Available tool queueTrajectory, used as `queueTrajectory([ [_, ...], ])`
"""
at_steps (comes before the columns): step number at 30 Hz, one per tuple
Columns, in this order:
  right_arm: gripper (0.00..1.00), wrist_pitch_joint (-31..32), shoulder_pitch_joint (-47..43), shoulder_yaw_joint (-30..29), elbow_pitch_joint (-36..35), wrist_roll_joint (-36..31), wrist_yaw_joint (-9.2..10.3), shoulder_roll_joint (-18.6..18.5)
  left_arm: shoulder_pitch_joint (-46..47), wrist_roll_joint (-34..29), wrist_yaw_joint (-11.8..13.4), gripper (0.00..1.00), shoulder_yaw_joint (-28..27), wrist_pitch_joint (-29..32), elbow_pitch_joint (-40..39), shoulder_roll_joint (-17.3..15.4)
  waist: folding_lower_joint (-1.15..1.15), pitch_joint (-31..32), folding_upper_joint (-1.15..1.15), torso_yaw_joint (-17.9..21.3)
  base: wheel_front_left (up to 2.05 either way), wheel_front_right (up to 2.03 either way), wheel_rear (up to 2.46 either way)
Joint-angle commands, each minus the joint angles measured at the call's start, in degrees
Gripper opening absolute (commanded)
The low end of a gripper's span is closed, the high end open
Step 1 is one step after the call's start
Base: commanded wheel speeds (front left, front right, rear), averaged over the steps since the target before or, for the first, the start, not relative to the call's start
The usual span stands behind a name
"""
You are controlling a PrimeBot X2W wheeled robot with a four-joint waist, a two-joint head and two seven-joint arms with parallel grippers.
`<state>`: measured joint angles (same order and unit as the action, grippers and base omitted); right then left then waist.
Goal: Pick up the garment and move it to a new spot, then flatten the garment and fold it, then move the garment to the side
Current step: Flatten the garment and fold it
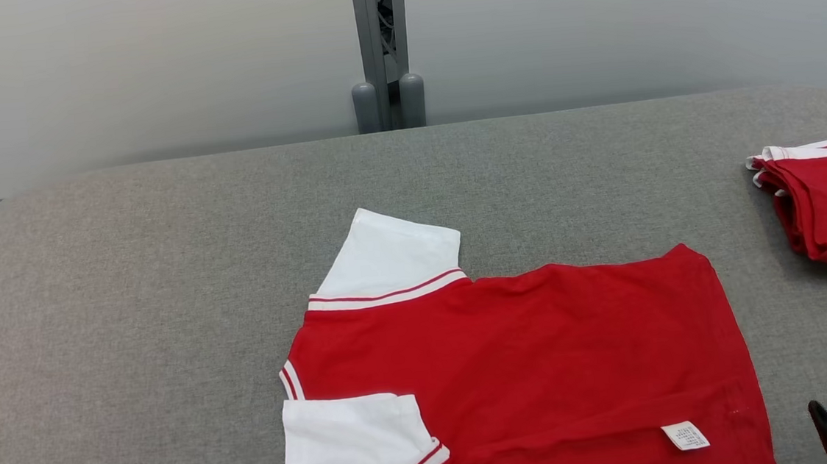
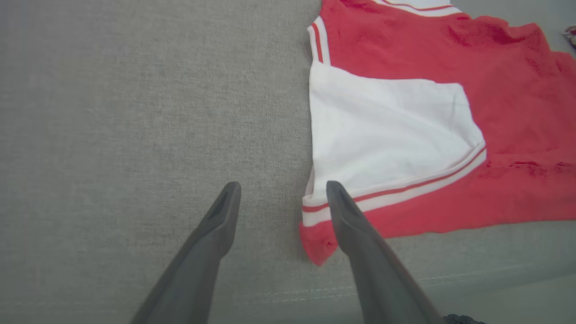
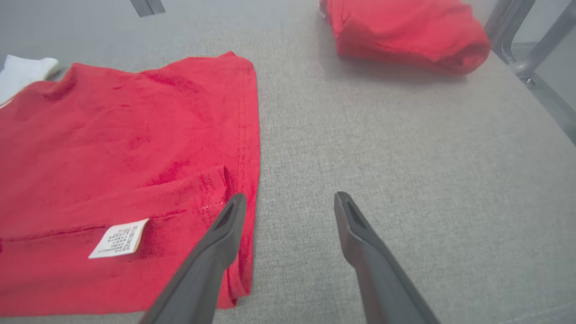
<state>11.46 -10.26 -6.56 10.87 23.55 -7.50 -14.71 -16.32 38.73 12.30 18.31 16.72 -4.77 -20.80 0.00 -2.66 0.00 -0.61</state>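
Observation:
The garment (image 1: pixel 541 355) is a red shirt with white, red-striped sleeves, lying folded lengthwise on the grey table (image 1: pixel 166 281), a white label near its hem. My left gripper (image 2: pixel 282 189) is open just above the table at the shirt's near sleeve corner (image 2: pixel 382 135), holding nothing. Over at the hem edge (image 3: pixel 135 148) my right gripper (image 3: pixel 290 200) stands open too, its left finger over the red cloth; its fingertips (image 1: pixel 823 414) show at the lower right of the head view.
A second red and white garment (image 1: pixel 824 200) lies folded at the table's right edge (image 3: pixel 405 31). A grey post (image 1: pixel 381 50) stands behind the table's far edge. Metal frame bars (image 3: pixel 526 49) run beside the table's right end.

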Motion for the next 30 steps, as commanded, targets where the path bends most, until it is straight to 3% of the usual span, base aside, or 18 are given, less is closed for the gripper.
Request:
queueTrajectory([
  [1,1.0,-1.4,0.0,-1.5,-1.7,-1.9,0.02,0.6,0.8,-1.1,0.9,1.0,-1.4,-1.9,-0.5,-0.8,0.0,0.5,0.0,0.4,0.0,0.0,0.0],
  [7,1.0,-4.4,2.8,-1.9,-6.3,-7.2,0.02,4.2,4.8,-3.5,2.0,1.0,-5.8,-10.3,-1.7,-0.5,0.0,1.6,0.0,1.6,0.0,0.0,0.0],
  [11,1.0,-5.4,4.7,0.6,-5.9,-8.9,0.02,5.6,9.3,-6.1,2.2,1.0,-4.5,-13.5,-0.3,1.0,0.0,1.6,0.0,2.3,0.0,0.0,0.0],
  [15,1.0,-5.8,6.1,1.9,-5.1,-9.2,0.02,6.2,15.8,-6.0,-0.3,1.0,-2.3,-11.4,3.0,1.3,0.0,0.5,0.0,2.9,0.0,0.0,0.0],
  [22,1.0,-6.6,10.3,4.4,-5.0,-8.7,0.02,5.7,31.6,-2.9,-7.7,1.0,0.6,-3.2,11.0,0.9,0.0,-5.0,0.0,5.8,0.0,0.0,0.0],
  [30,1.0,-8.5,16.8,7.8,-3.9,-7.9,0.02,6.2,49.7,-1.9,-12.1,1.0,2.4,4.0,24.8,2.0,0.0,-12.8,0.0,9.6,0.0,0.0,0.0],
])
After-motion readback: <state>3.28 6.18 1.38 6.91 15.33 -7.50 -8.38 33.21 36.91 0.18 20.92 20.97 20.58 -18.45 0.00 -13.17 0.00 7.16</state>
